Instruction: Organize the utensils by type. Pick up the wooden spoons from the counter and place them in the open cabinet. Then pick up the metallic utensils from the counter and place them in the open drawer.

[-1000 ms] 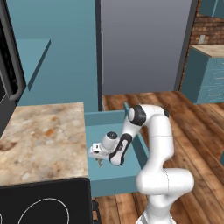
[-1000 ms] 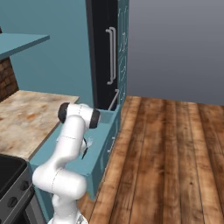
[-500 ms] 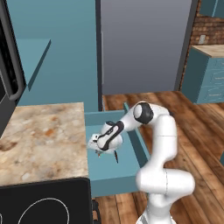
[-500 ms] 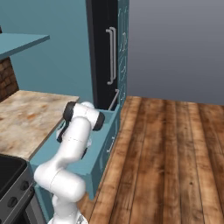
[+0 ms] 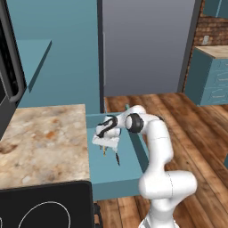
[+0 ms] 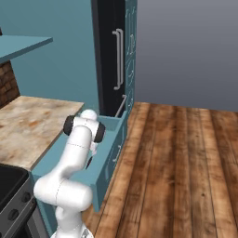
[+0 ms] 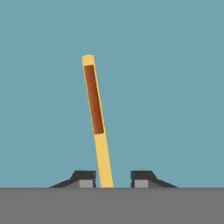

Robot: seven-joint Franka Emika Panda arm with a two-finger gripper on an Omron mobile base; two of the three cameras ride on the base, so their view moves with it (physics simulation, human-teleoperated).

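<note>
We see our gripper (image 7: 113,179) low inside the open drawer (image 5: 133,153), its fingertips (image 7: 85,178) parted with gaps beside a gold utensil (image 7: 97,118) whose handle runs toward twelve o'clock. It looks just released, though we cannot be sure. The counter (image 5: 42,142) at nine o'clock carries no utensils, so the sorting seems nearly finished.

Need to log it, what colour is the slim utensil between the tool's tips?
Gold utensil with a brown inlaid stripe, clearest in the hand view.

Glossy white rounded arm (image 5: 156,142) with dark joint bands; white hand (image 5: 107,141), small dark fingertips (image 7: 85,178)
</note>
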